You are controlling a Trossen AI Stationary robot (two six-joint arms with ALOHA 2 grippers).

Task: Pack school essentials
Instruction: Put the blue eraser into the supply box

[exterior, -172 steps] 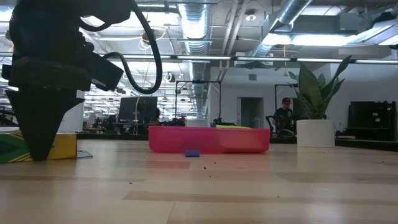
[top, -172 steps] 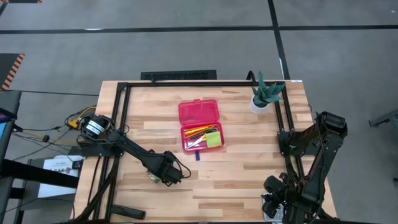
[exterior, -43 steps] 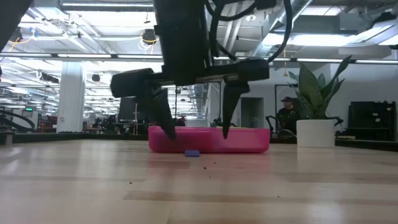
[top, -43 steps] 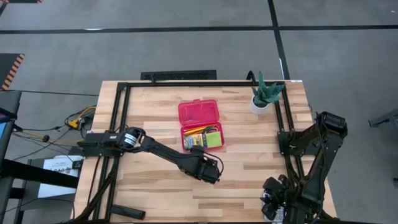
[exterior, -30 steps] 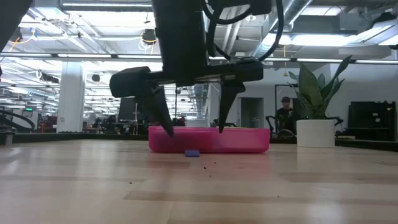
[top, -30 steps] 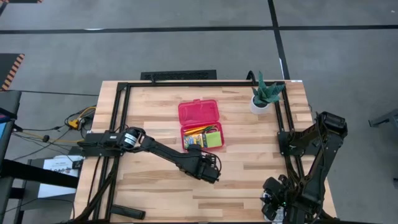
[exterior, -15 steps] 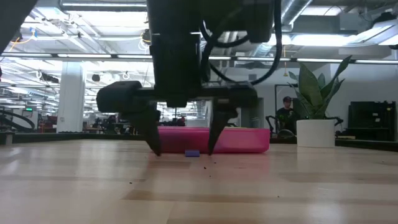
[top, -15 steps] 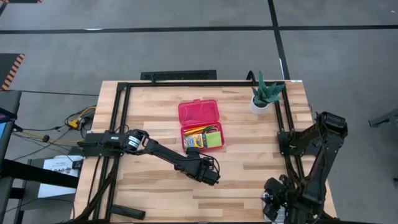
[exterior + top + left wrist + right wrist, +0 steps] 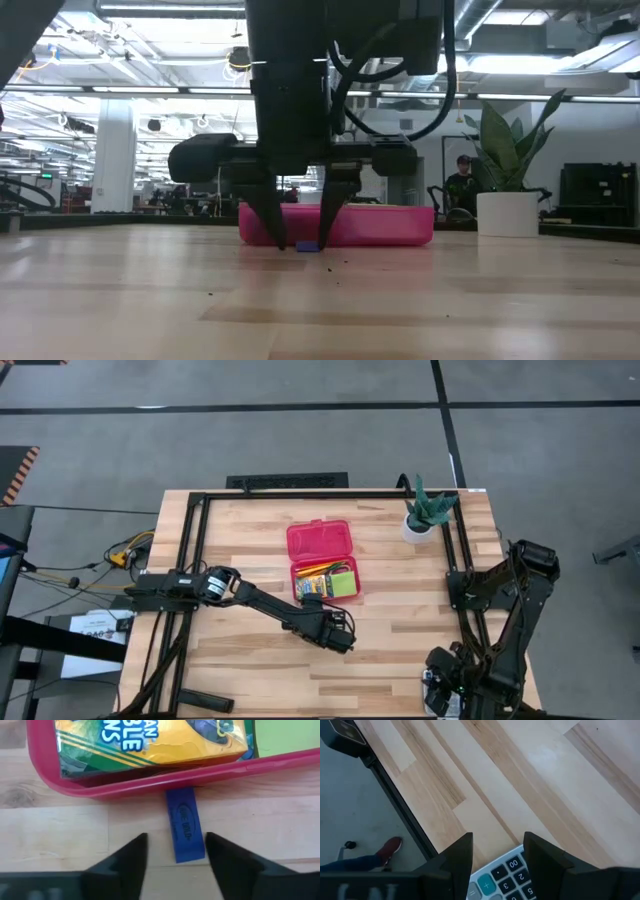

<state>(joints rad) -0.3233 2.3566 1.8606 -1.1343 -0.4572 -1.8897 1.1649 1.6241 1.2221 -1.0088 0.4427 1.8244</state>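
The tiny blue eraser (image 9: 185,822) lies flat on the table, one end against the near wall of the open pink pencil case (image 9: 150,785). My left gripper (image 9: 176,840) is open, its fingers down at the table on either side of the eraser (image 9: 308,246), a gap showing only on the left side. In the case lie the yellow-green crayon box (image 9: 150,740), the lime sticky-note pad (image 9: 343,584) and the orange pencils (image 9: 318,570). My right gripper (image 9: 495,845) waits, open, at the near right corner (image 9: 440,695), above the grey calculator (image 9: 507,875).
The case's lid (image 9: 320,538) lies open toward the far edge. A white-potted green plant (image 9: 425,510) stands at the far right corner. A black frame (image 9: 320,493) runs round the table. Bare wood lies left and right of the case. A person (image 9: 458,185) sits in the room behind.
My left gripper has come down to the table in front of the case. Its fingers have drawn closer together on either side of the blue eraser. The eraser has stayed where it was.
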